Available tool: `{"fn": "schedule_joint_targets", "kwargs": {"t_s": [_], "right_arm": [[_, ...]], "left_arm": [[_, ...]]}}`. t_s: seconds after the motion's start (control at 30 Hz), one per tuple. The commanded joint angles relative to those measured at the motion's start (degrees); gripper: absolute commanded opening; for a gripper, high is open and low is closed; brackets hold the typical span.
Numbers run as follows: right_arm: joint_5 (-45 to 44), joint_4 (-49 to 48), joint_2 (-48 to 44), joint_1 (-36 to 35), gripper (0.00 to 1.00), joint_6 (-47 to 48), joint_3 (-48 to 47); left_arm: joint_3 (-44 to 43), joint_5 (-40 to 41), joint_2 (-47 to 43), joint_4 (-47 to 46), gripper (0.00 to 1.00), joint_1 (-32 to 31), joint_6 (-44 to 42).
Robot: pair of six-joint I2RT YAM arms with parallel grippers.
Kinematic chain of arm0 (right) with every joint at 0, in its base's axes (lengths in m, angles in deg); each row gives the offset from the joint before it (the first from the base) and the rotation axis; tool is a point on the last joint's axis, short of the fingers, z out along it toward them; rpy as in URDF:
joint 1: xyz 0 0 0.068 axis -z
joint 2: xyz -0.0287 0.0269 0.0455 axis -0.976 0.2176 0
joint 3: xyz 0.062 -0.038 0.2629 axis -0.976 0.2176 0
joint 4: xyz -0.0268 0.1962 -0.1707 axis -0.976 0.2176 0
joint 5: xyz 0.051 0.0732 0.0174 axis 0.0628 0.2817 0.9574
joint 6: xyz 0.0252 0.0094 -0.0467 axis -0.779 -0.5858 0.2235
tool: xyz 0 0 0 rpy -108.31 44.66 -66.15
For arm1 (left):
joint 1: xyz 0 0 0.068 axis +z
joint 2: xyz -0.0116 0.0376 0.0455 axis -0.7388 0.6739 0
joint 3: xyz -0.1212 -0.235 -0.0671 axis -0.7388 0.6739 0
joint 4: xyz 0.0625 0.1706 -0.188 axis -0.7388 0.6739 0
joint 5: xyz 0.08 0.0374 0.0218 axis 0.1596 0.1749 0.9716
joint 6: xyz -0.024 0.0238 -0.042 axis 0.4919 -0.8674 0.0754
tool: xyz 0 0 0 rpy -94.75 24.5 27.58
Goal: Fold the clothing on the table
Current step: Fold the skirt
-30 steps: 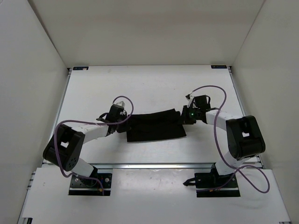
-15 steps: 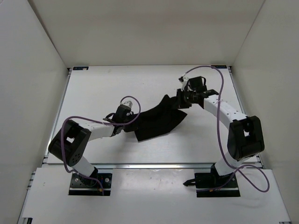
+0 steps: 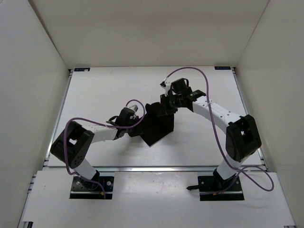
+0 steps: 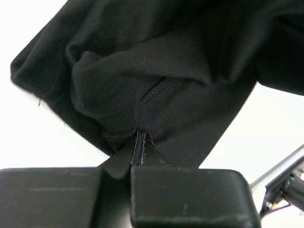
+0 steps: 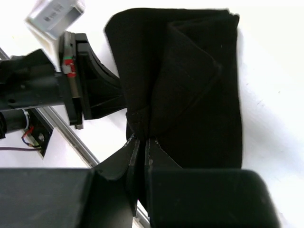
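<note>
the left gripper (image 3: 134, 126) is clamped on one end of the black garment (image 3: 159, 127) and the right gripper (image 3: 165, 105) pinches the other. both ends sit close together over the middle of the table (image 3: 95, 90) — likely so one half can fold onto the other.

clothing (image 4: 156, 85) cropped at top, fold layers — indistinct
</note>
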Motion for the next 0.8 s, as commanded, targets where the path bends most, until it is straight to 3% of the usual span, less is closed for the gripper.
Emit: {"fn": "schedule_joint_targets", "kwargs": {"t_s": [0.0, 0.27, 0.47, 0.77], "right_arm": [[-0.4, 0.0, 0.5, -0.2, 0.0, -1.3, -1.2], [-0.5, -2.8, -6.4, 8.9, 0.0, -3.3, 2.2], [4.1, -4.6, -6.0, 15.1, 0.0, -1.8, 6.6], [5.7, -8.7, -2.2, 17.2, 0.0, -2.1, 12.0]], "left_arm": [[0.9, -3.6, -1.6, 2.0, 0.0, -0.2, 0.3], [1.1, -3.5, -10.5, 6.9, 0.0, 3.8, -0.7], [-4.0, -6.6, -12.2, 7.2, 0.0, 0.4, 0.5], [-1.9, -6.9, -6.6, -14.2, 0.0, -3.7, 10.5]]}}
